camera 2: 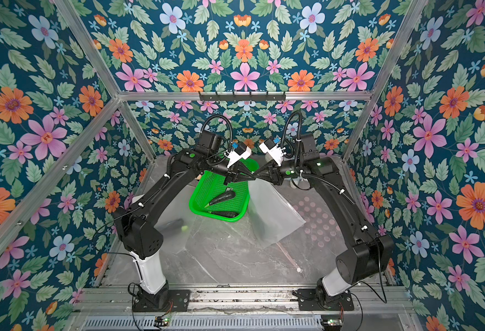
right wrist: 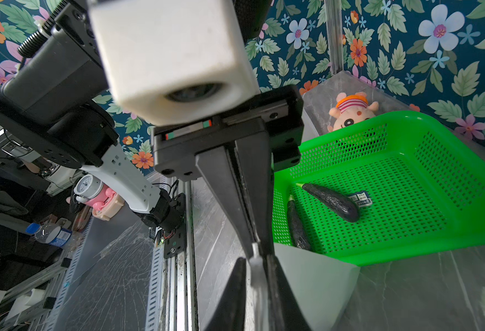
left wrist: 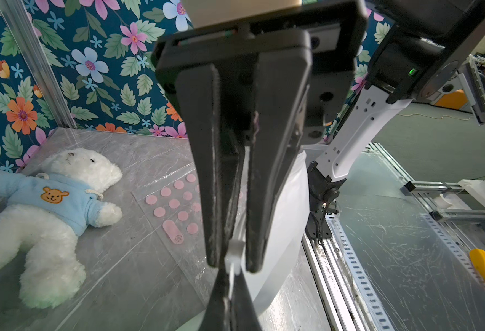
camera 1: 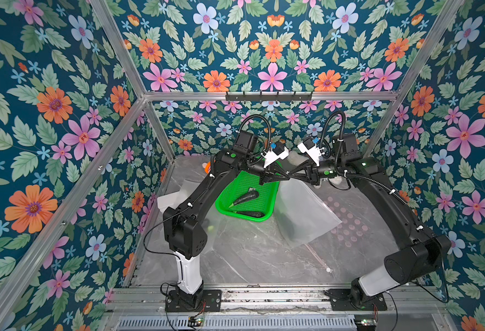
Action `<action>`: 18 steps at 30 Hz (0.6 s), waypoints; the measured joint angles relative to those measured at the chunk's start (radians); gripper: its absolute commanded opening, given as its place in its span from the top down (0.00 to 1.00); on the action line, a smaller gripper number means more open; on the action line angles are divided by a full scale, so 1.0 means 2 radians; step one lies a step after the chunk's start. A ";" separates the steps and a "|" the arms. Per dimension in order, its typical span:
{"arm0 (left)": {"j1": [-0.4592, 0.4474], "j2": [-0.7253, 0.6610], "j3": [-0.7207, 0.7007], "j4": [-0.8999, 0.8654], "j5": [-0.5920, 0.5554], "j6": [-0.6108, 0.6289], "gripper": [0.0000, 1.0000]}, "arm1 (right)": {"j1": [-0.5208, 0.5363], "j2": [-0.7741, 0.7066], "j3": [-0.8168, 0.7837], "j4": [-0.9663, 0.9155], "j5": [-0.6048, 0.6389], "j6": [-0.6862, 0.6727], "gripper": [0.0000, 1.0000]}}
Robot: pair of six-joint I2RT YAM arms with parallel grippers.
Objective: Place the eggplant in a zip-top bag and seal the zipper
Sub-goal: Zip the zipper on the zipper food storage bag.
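Basically, left gripper (right wrist: 256, 248) pinches shut on the zipper (left wrist: 231, 282), right gripper (left wrist: 234, 264) narrowly clamps its slider (left wrist: 234, 251), tip-to-tip; zip-top bag (camera 1: 301, 212) hangs below, right of green basket (camera 1: 230, 215).

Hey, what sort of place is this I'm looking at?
Probably a robot training booth, not a home: an aluminium frame lined with floral wallpaper, a left arm and right arm bolted to a front rail, and props like a green basket and plush bear.
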 measured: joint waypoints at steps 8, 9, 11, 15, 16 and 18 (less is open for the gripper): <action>0.000 0.000 -0.001 0.003 -0.001 -0.004 1.00 | 0.000 0.000 -0.001 -0.004 0.001 -0.003 0.96; 0.000 0.000 -0.001 0.003 -0.001 -0.007 1.00 | 0.000 0.000 0.000 -0.005 0.002 -0.003 0.96; 0.000 0.000 -0.002 0.004 0.001 -0.008 1.00 | 0.000 0.000 0.001 -0.008 0.002 -0.005 0.96; 0.000 0.000 -0.004 0.006 0.002 -0.008 1.00 | 0.000 0.000 0.004 -0.017 0.004 -0.006 0.90; 0.000 0.000 -0.004 0.006 0.002 -0.008 1.00 | 0.000 -0.001 0.004 -0.019 0.004 -0.006 0.90; -0.001 0.000 -0.004 0.006 0.002 -0.008 1.00 | 0.000 -0.002 0.004 -0.020 0.005 -0.007 0.90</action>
